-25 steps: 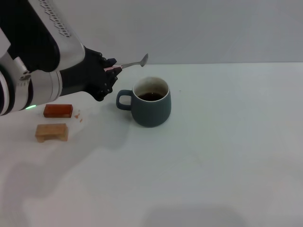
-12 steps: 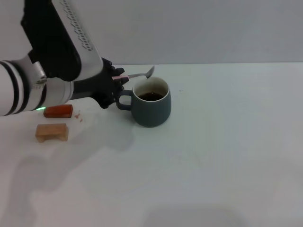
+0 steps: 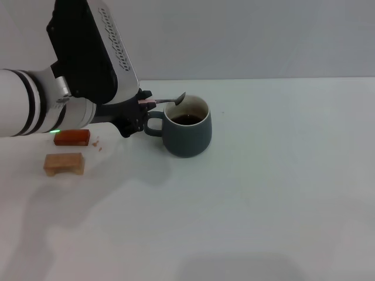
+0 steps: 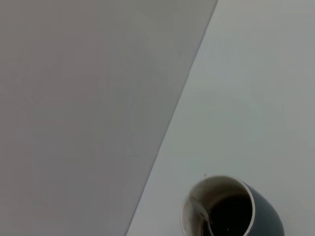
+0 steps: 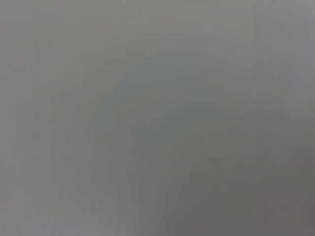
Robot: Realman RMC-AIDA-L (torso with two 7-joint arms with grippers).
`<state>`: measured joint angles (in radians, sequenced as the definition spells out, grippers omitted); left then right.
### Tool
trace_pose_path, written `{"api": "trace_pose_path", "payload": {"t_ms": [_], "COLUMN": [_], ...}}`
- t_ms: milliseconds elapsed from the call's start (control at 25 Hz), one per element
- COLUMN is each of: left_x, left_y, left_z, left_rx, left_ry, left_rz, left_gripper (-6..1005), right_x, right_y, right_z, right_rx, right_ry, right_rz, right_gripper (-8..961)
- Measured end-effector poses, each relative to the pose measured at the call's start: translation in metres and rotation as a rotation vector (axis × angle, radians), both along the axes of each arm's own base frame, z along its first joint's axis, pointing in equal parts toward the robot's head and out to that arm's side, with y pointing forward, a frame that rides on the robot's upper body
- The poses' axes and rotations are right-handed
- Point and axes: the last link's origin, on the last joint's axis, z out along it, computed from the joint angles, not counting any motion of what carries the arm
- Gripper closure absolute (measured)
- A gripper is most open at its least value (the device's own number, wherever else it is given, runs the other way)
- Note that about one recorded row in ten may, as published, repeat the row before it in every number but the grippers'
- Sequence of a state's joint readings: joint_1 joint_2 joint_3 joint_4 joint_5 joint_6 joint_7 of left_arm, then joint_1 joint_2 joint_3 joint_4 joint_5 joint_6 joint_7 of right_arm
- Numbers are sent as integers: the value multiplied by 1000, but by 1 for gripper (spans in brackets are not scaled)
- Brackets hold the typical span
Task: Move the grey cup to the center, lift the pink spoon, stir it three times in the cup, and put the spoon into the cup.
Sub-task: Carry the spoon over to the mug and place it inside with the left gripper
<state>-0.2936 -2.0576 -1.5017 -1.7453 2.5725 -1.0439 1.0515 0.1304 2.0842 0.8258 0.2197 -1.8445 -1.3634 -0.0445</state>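
Left claw (image 3: 142, 103), clamped on the pink spoon (image 3: 166, 102) by its handle, holds the bowl tilted over the grey cup's (image 3: 187, 127) rim, toward the desk's (image 3: 263, 187) far edge.

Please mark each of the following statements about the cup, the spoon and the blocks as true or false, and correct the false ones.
1. The left gripper holds the pink spoon by its handle. True.
2. The spoon's bowl rests at the bottom of the grey cup. False: it is at the cup's rim, on the handle side, above the dark liquid.
3. The cup's handle points toward the robot's left. True.
4. The red-brown block is stacked on the tan wooden block. False: they lie apart on the table, the red-brown one farther from the robot.
5. The right gripper is beside the cup. False: no view shows it.
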Motion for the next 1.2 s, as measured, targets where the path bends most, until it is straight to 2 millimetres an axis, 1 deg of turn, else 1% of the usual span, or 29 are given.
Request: {"api": "trace_pose_path", "payload": {"t_ms": [400,720,880,1200], "left_x": [6,9,9,11], "left_y": [2,7,9,9], "left_z": [-2,-11,-17,-20], "left_rx": [-24,-60,-68,-69], "left_ry": [58,78,119,150], "left_rz": [-37,-44,-54,-68], "left_gripper": [865,865,865,865], "right_x": [-1,-2,-2,-2], "right_y": [2,2,1,1], "right_z": [0,0,0,-1], "right_rx": [2,1,0,-1], "right_ry": [3,4,3,2], "right_rz": [5,8,9,10], "right_gripper": [955,955,954,955]}}
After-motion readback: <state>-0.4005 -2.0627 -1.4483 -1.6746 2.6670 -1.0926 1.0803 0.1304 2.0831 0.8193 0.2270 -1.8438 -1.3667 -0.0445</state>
